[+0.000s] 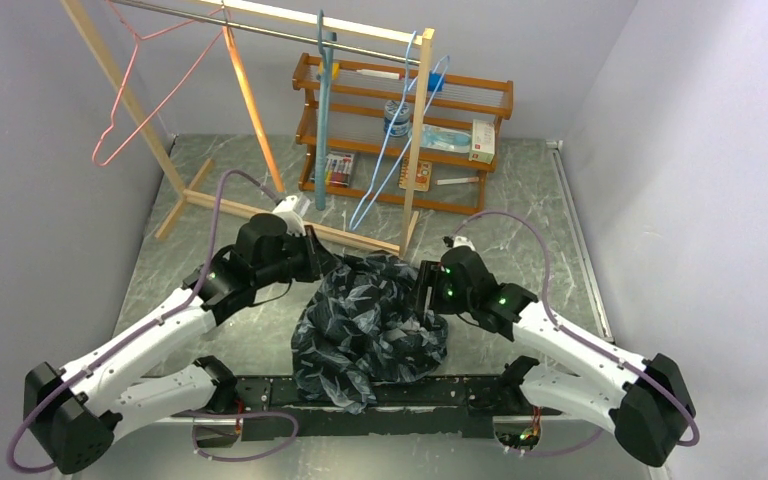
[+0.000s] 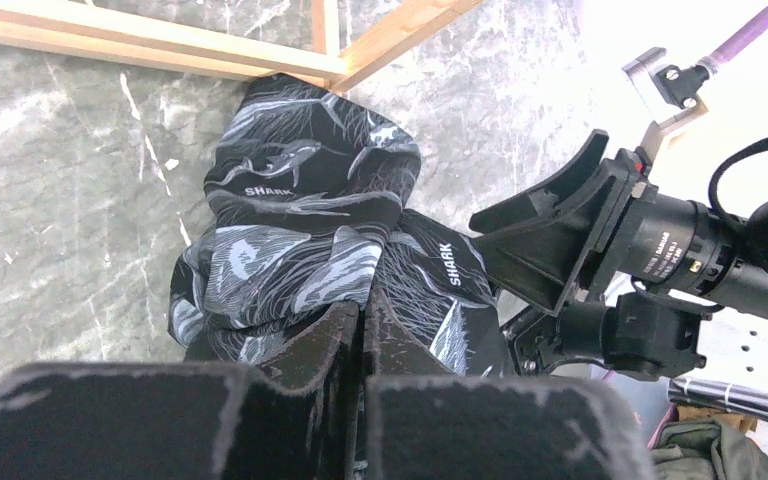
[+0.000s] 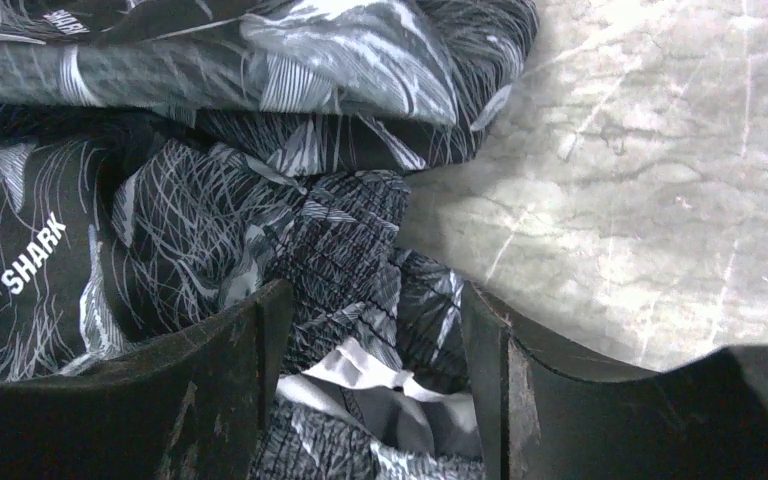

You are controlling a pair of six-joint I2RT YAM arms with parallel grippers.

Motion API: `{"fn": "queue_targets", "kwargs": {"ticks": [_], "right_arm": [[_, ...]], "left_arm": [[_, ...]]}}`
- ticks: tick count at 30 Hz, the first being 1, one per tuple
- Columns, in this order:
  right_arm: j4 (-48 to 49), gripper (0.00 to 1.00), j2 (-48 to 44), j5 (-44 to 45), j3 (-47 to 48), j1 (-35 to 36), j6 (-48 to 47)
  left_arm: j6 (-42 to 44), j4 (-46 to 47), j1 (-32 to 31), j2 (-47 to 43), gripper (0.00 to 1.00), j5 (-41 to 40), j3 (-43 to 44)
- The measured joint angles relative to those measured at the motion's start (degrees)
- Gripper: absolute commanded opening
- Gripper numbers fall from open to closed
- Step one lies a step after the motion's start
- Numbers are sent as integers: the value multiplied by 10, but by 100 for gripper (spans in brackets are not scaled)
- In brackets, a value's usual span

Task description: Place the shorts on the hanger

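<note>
What worries me is that thin pinch: the left pincer (image 2: pixel 362 305) is pressed together on only a fold at the far edge of the shorts (image 1: pixel 370 320). Slick, bunched cloth could slide out, or lift as a tangled lump that will not thread over the hanger (image 1: pixel 359 222). The right pincer (image 3: pixel 375 296) stands spread, straddling the crumpled waistband without gripping. The shorts lie heaped on the surface (image 1: pixel 520 200) between the two pincers. The hanger hangs from the rail (image 1: pixel 290 34), well beyond.

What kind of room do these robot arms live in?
Probably a robot test booth set up like a laundry corner: plain white walls, a wooden clothes rack with hangers, a small shelf.
</note>
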Motion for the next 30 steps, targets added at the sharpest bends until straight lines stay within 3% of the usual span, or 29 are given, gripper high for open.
{"fn": "queue_targets", "kwargs": {"ticks": [8,15,17,21,25,30], "right_arm": [[111,65,30,-31,-33,-20,5],[215,64,126,-39,-35,-60,1],[245,51,158,-47,-35,-73,-5],[286,0,210,-84,-31,-84,-26],[240,0,164,-104,-1,-84,-47],[122,0,-2,-81,148,-85,-80]], "left_arm": [[-3,-37,0,-23,7,-34,0],[-1,-52,0,-43,7,-52,0],[-1,-57,0,-43,7,-54,0],[1,-62,0,-42,7,-56,2],[12,-94,0,-40,7,-65,37],[43,-141,0,-38,7,-74,158]]}}
